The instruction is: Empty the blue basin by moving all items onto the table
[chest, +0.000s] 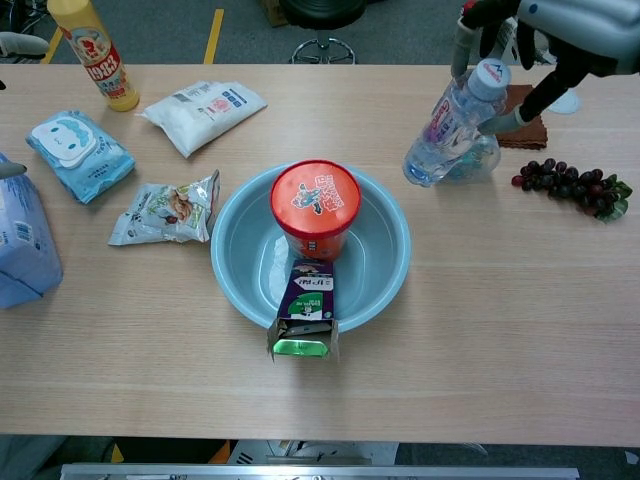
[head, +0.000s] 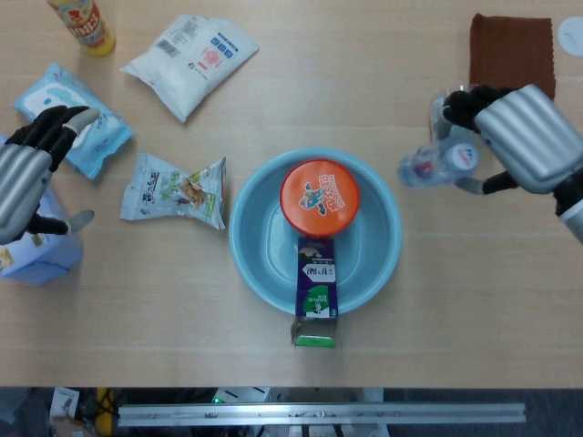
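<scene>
Item: bottle [chest: 448, 125], pinched by its cap end in right hand [head: 524, 137] fingers [head: 465, 105], hanging tilted below them w/ basin [head: 383, 273] well apart; risk: thin grip, could slip & drop.

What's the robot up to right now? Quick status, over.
Right hand holds water bottle, clear of the blue basin. Left hand open, idle. Noodle cup and carton in basin. Plastic tub and grapes near bottle.

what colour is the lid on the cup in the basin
Orange, with a cartoon print; the cup lid shows best in the head view.
</scene>
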`<action>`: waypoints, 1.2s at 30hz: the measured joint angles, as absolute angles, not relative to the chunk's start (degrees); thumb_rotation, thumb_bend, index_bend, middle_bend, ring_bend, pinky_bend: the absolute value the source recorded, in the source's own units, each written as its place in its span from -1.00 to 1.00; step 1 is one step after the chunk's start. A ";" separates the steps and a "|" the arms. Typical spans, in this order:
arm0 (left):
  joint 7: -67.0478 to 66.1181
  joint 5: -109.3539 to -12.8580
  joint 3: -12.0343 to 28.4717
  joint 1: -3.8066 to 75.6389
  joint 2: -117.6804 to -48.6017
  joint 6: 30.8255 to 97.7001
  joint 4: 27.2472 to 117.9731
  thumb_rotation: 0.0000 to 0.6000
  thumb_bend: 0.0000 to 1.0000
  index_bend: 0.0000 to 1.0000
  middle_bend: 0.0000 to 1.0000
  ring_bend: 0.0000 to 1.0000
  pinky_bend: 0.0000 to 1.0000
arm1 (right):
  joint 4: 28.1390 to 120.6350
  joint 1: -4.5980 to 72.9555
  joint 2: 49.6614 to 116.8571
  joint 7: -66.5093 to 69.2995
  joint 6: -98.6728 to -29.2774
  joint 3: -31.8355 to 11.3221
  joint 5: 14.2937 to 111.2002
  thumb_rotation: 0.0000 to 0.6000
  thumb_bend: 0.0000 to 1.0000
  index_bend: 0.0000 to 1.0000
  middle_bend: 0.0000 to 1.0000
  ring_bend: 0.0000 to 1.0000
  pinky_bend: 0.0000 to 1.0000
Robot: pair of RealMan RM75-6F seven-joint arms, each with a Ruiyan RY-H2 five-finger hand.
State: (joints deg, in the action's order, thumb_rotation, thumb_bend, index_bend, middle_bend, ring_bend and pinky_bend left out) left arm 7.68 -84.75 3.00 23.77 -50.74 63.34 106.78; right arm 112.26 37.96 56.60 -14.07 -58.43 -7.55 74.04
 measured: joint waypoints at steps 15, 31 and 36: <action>6.74 -84.58 3.21 24.13 -51.27 63.38 107.28 1.00 -0.62 -1.00 -0.83 -0.88 -0.61 | 104.12 33.47 54.29 -14.04 -55.01 -2.22 71.46 1.00 -0.56 0.22 -0.18 -0.22 0.12; 6.56 -84.69 2.75 23.95 -51.67 63.43 106.91 1.00 -0.62 -1.00 -0.83 -0.88 -0.60 | 94.78 31.12 60.32 -13.58 -52.48 0.12 70.65 1.00 -0.56 0.22 -0.18 -0.22 0.12; 6.57 -84.69 2.65 23.82 -51.56 63.57 106.99 1.00 -0.62 -1.00 -0.83 -0.88 -0.61 | 93.58 30.84 60.97 -13.46 -51.96 0.10 70.44 1.00 -0.56 0.17 -0.19 -0.22 0.12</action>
